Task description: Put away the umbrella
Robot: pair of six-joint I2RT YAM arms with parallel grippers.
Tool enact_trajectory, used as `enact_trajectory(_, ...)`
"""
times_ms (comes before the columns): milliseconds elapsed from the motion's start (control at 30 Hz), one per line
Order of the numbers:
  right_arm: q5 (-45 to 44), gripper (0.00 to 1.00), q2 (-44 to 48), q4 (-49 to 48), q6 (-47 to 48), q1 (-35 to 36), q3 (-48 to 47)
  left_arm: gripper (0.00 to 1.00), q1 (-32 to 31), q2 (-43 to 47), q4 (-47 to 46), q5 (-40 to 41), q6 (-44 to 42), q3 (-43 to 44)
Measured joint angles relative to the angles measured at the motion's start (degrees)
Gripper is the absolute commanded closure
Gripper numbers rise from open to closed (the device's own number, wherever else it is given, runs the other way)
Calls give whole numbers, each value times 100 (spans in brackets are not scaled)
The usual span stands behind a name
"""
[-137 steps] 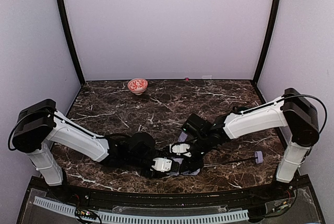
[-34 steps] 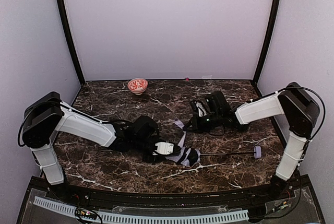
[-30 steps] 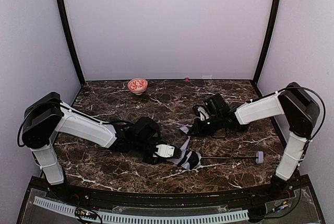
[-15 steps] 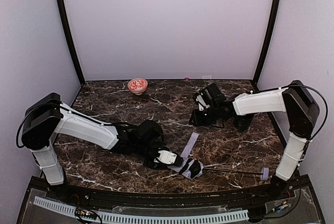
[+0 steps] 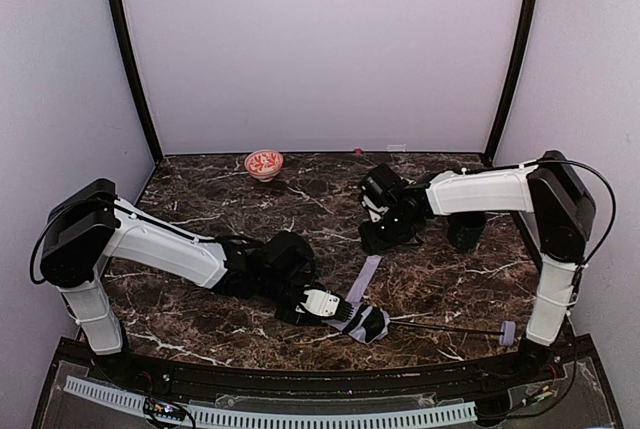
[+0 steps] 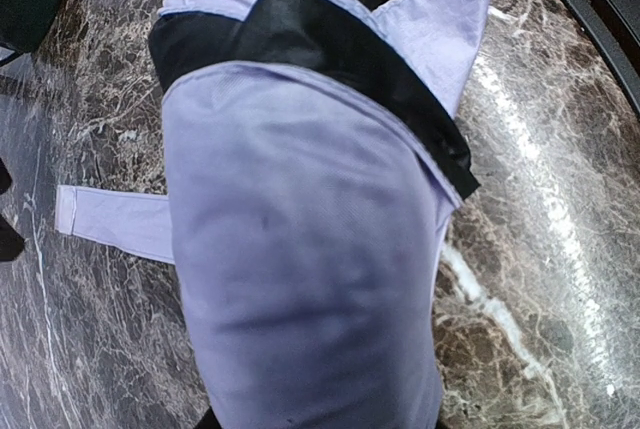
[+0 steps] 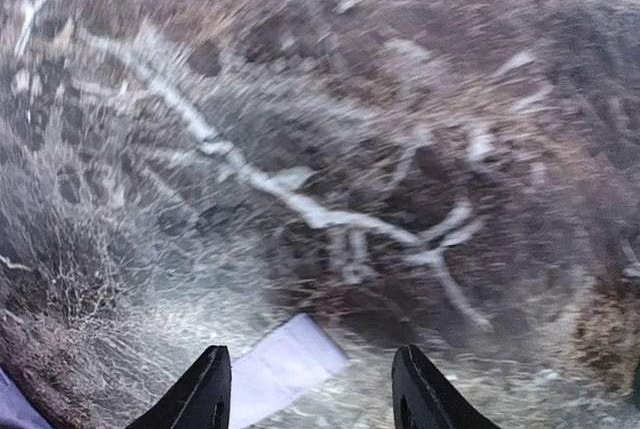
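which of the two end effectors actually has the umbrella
The left end effector, clamped on the bundled pale lavender fabric folding umbrella; the right end effector hangs open and empty.

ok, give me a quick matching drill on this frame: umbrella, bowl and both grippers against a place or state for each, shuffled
Things:
1. umbrella
2. bowl
3. right gripper
4. left gripper

Place or state:
A. open, nothing between the fingers
B. at the far edge of the table, left of centre
C. closed on lavender fabric
D. lying near the front edge, thin shaft running off to the right

Pairs: 1-D, 2-B, 3-A, 4-C
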State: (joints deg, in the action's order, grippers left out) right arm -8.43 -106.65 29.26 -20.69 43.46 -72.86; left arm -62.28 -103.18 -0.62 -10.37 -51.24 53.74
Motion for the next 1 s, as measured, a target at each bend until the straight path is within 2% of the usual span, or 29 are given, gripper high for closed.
enact_trajectory(233,186,45,-540,175,68,219,-105,100,-26,0,0,61,4,0)
enact_trajectory(633,271,40,-577,417,560,205,-203,100,-52,0,2,122,4,0)
enact_trajectory(1000,1078,36,-186,597,2055,-35,-334,100,-188,133,-404,404,-151,-302)
